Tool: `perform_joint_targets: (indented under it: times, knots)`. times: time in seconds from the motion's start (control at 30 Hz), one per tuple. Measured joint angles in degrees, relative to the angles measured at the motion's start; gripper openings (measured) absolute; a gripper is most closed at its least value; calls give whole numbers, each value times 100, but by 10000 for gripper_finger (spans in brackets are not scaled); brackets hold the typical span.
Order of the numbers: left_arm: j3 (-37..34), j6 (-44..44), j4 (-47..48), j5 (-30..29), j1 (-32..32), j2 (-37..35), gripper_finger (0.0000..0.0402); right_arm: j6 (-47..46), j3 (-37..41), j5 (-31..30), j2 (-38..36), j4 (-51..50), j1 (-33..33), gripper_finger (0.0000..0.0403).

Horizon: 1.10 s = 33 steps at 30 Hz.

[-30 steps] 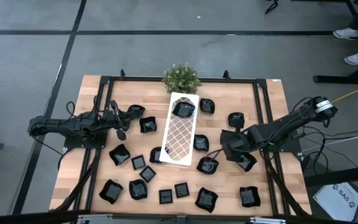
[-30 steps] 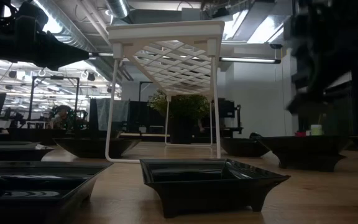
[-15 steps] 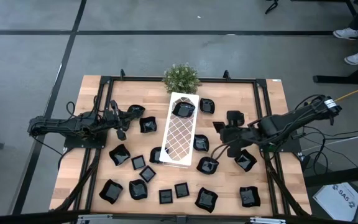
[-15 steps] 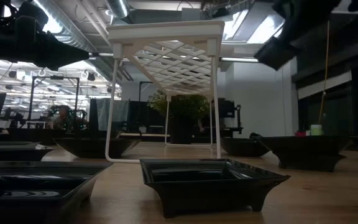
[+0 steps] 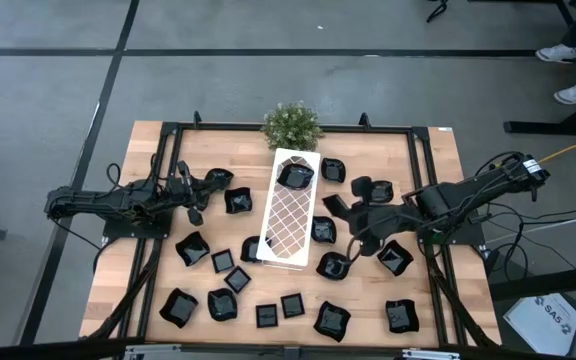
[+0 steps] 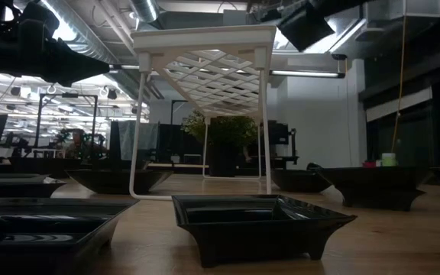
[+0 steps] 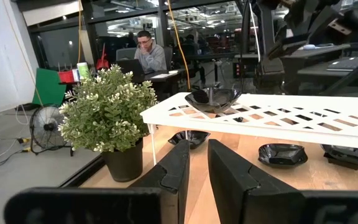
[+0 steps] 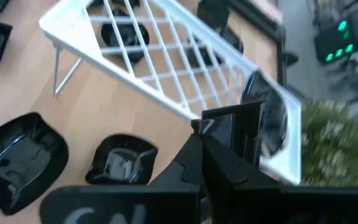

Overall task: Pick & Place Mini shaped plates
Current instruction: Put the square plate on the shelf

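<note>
Right tool clamping a square black plate, beside white tray; left tool idle, slightly parted

Approx 20 glossy black mini plates scattered, one held edge-up nr tray

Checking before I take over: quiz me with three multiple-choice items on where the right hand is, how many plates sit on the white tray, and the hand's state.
1. The right hand is: A left of the white tray; B right of it; C over the plant.
2. Plates on the tray: A one; B three; C none.
3. Right hand: A open, empty; B shut, empty; C shut on a plate.
Answers: B, it hangs right of the tray; A, one black plate lies on it; C, it pinches a square plate.
</note>
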<state>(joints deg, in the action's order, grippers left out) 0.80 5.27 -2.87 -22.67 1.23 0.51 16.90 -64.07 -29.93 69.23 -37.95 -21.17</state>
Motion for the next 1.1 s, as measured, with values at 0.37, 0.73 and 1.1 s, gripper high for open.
perform_joint_targets:
  times: [0.37, 0.73, 1.1]
  knots:
    - [0, 1, 0, -1, 0, 0, 54, 1318, 0, 573, 0, 1063, 0, 5]
    - [0, 1, 2, 0, 0, 0, 55, 2180, -2, 1362, 0, 1801, 48, 5]
    - [0, 0, 1, 0, 0, 1, 52, 2308, -4, 1965, 361, 2075, 474, 5]
